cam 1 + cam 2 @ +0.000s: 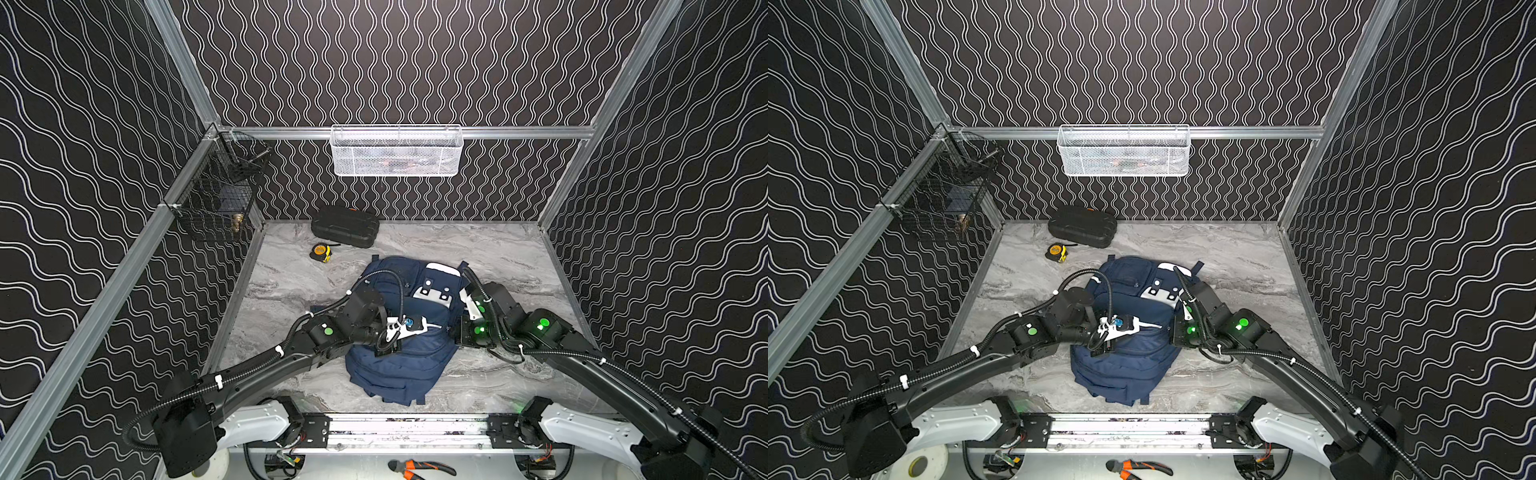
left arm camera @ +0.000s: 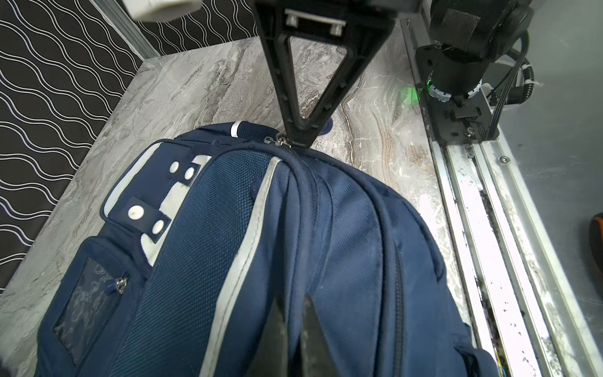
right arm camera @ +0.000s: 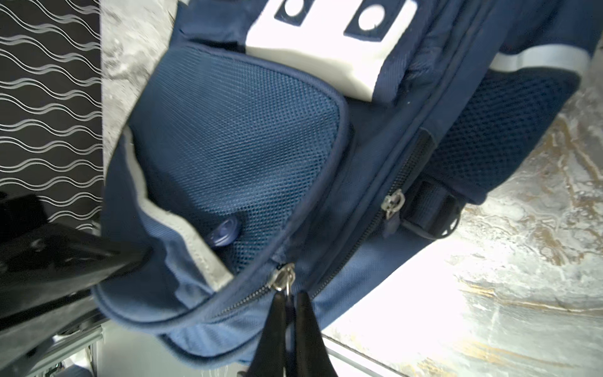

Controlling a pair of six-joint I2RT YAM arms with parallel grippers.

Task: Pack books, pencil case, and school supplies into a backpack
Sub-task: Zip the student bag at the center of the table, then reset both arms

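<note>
Right fingers [image 3: 275,326] around backpack [image 3: 228,130] zipper pull [image 3: 288,295]

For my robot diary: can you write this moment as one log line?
left hand: shut on backpack fabric | right hand: shut on zipper pull | books: not visible

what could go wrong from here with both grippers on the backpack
1. The right gripper pinches only the small zip pull with its very tips, so a tug may slip it free.
2. The left gripper holds just a fold of the backpack, which lies loose on the table. The bag may slide or lift instead of the zip running.
</note>
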